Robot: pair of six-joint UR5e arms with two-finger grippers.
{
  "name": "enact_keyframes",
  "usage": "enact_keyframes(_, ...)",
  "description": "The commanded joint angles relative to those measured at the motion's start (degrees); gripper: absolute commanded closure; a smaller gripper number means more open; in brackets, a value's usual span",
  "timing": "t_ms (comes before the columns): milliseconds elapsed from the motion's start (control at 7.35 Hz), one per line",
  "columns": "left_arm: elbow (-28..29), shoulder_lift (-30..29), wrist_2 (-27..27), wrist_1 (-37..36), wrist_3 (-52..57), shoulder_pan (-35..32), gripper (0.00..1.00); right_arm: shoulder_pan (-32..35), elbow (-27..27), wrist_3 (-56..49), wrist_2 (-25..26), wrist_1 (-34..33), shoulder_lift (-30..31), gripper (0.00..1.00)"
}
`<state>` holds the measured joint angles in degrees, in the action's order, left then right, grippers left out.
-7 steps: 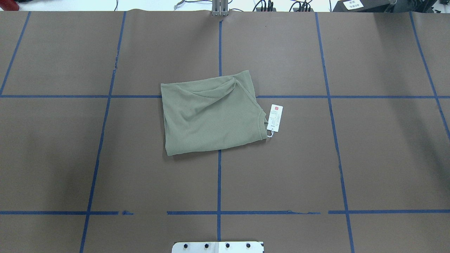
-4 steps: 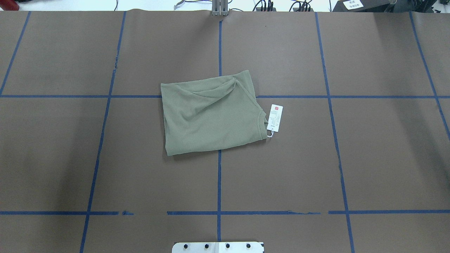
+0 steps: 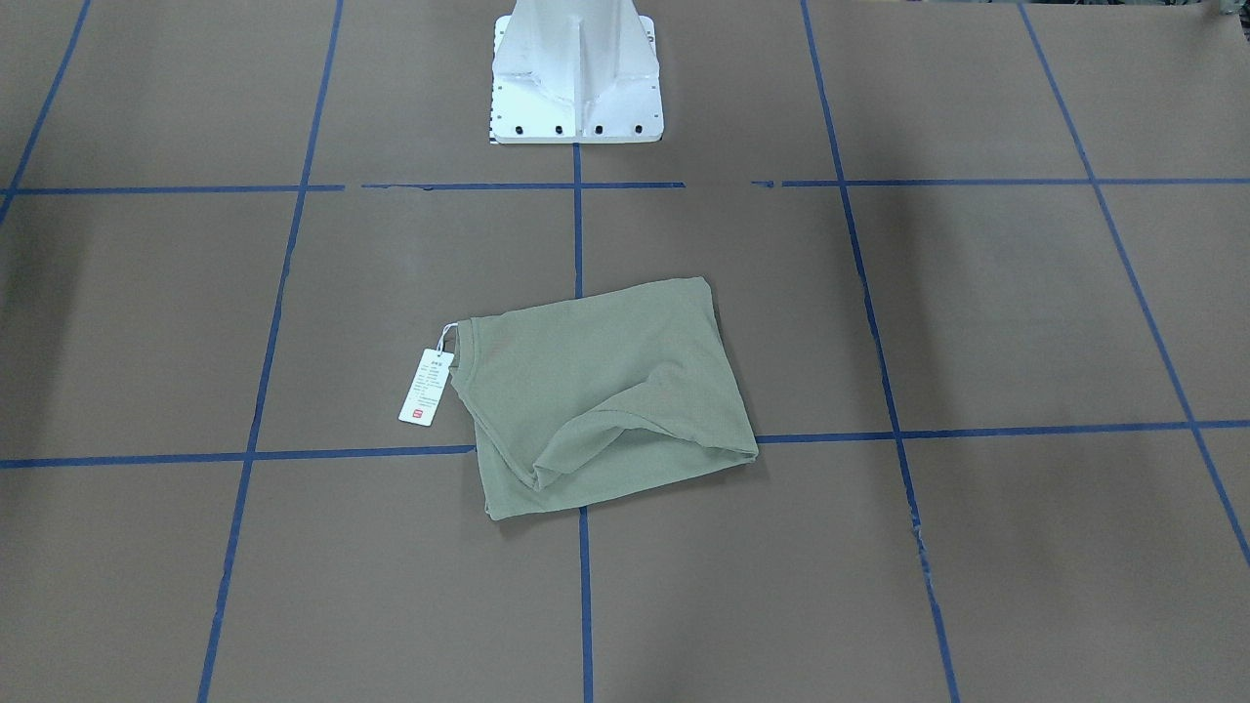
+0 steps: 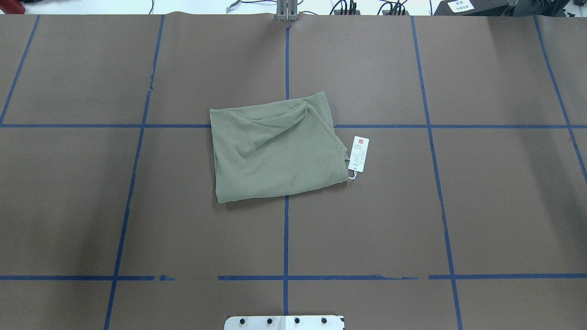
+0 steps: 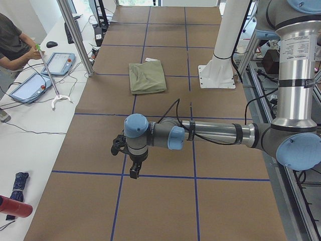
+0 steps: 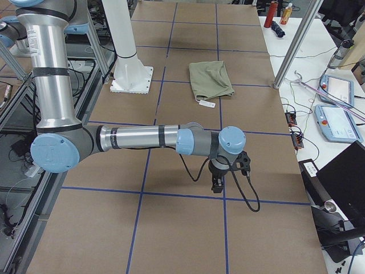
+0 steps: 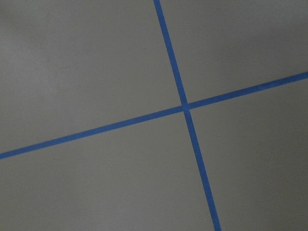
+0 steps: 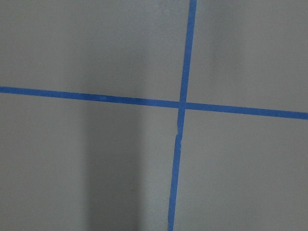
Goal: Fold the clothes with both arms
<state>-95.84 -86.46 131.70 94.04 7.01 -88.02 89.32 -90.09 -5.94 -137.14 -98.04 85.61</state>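
The clothes are one sage-green shirt [image 4: 275, 151], folded into a rough rectangle at the table's middle, with a ridge of loose cloth along its far edge. It also shows in the front-facing view [image 3: 605, 391] and both side views [image 5: 147, 76] [image 6: 210, 79]. Its white hang tag [image 4: 359, 154] lies on the paper beside the collar. My left gripper [image 5: 134, 170] hangs above the table far out at my left end, well away from the shirt. My right gripper [image 6: 217, 185] hovers likewise at my right end. I cannot tell whether either is open or shut. Both wrist views show only brown paper and blue tape.
The white pedestal base [image 3: 576, 78] stands at the table's near edge by the robot. Brown paper with blue tape lines [image 4: 286, 238] covers the table. A person [image 5: 12, 45] stands by tablets [image 5: 57, 63] on the side bench. Metal posts [image 6: 296, 40] rise along that edge.
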Motion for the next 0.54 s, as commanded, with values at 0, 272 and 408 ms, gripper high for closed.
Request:
enact_keyframes(0, -0.1, 0.1, 0.3, -0.1, 0.0, 0.0, 0.0, 1.9, -0.6, 0.5, -0.9, 0.1, 2.2, 0.0)
enact_keyframes(272, -0.1, 0.1, 0.1, -0.1, 0.1, 0.0, 0.0, 2.0, -1.2, 0.3, -0.5, 3.1, 5.3, 0.0)
enact_keyframes(408, -0.2, 0.1, -0.1, -0.1, 0.1, 0.0, 0.0, 2.1, -1.8, 3.4, -0.2, 9.6, 8.7, 0.0)
